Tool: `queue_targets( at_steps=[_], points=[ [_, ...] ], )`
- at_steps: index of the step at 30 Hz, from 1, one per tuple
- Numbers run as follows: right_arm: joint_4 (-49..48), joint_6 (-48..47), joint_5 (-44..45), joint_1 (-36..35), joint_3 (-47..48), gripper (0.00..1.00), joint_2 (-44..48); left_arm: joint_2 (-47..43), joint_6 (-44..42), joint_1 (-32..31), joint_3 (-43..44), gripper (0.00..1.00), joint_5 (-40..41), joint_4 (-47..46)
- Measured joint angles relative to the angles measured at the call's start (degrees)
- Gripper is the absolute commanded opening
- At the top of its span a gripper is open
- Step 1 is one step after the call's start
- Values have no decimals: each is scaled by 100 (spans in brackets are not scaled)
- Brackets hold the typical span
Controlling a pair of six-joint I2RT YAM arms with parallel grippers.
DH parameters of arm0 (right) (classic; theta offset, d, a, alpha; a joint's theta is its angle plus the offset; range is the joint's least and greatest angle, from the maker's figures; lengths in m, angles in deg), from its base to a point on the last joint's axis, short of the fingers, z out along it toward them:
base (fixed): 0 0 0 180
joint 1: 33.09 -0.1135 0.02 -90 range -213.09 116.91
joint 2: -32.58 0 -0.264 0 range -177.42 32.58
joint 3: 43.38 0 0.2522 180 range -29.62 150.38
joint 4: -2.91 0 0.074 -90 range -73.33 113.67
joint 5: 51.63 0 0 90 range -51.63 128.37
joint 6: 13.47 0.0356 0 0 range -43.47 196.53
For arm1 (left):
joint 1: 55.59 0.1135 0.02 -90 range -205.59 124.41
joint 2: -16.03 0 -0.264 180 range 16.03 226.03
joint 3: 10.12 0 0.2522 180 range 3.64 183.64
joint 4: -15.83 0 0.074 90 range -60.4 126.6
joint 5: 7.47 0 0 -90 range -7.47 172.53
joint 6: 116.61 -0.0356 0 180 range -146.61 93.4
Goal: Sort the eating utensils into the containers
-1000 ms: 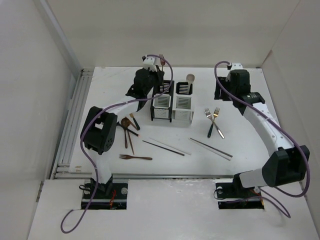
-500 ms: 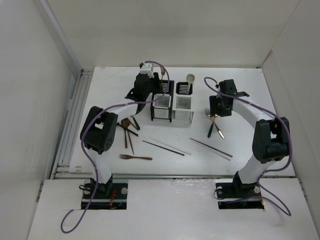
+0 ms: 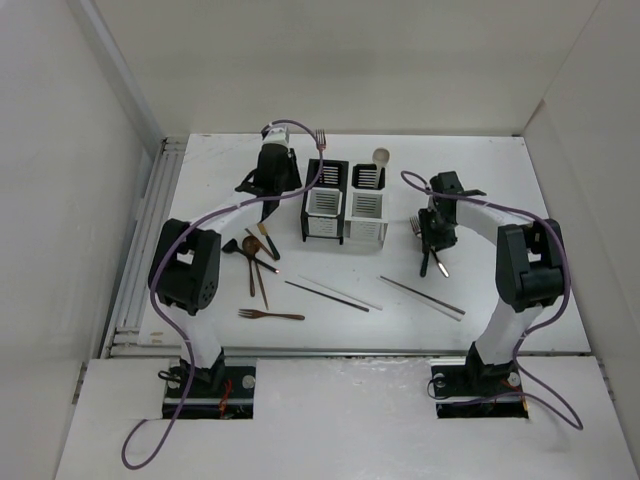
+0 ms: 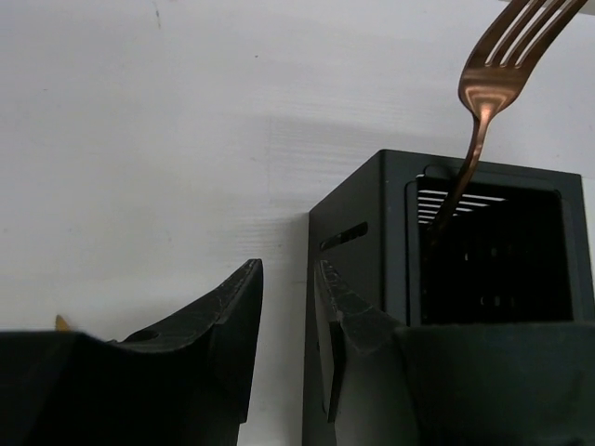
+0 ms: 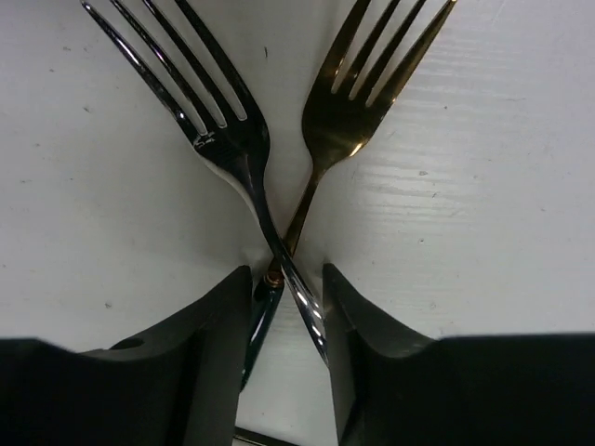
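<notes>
Two containers (image 3: 345, 215) stood joined as a pair at upper centre of the bench (image 3: 330, 335), with black slotted frames over white slotted panels. Each held one utensil. A copper fork (image 4: 491, 70) leaned tines-up in the caddy on the left of the frame (image 3: 324, 203), and a pale wooden spoon (image 3: 380, 156) rose from the caddy on the right (image 3: 368, 206). The rest lay loose on the bench. Right of the pair, two forks crossed at their handles, a silver fork (image 5: 223, 139) and a gold fork (image 5: 339, 139), tines pointing toward the top of the frame. Below the containers lay four chopsticks in two slanting pairs, one pair (image 3: 330, 294) at lower centre and the other (image 3: 422, 297) to its right. One dark brown fork (image 3: 270, 315) lay flat at lower left. Above it sat a cluster of brown spoons (image 3: 255, 250) and other pieces, too overlapped to count. The right claw (image 5: 286, 279) was down over the crossed forks with its jaws parted and a finger on either side of the crossing point. Whether the pads touched the metal could not be told. The left claw (image 4: 286, 274) hung just beside the outer wall of the left-frame caddy, jaws slightly apart and holding nothing. White walls (image 3: 350, 70) closed the bench in on three sides.
</notes>
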Motion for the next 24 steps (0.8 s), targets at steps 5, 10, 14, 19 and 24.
queue_targets(
  at_steps=[5,10,14,19,24],
  points=[
    [-61,-83,4,-4,7,18,-15,-79,-48,61,0,26,155,221],
    [-70,-142,7,-55,17,32,-24,-136,-118,111,0,26,271,275],
    [-63,-168,59,-186,26,40,-24,-166,-151,133,-2,26,304,275],
    [-42,-184,160,-238,26,40,-11,-210,-157,133,-4,26,319,264],
    [57,-188,275,-238,26,28,216,-262,-157,136,-76,26,323,256]
  ],
)
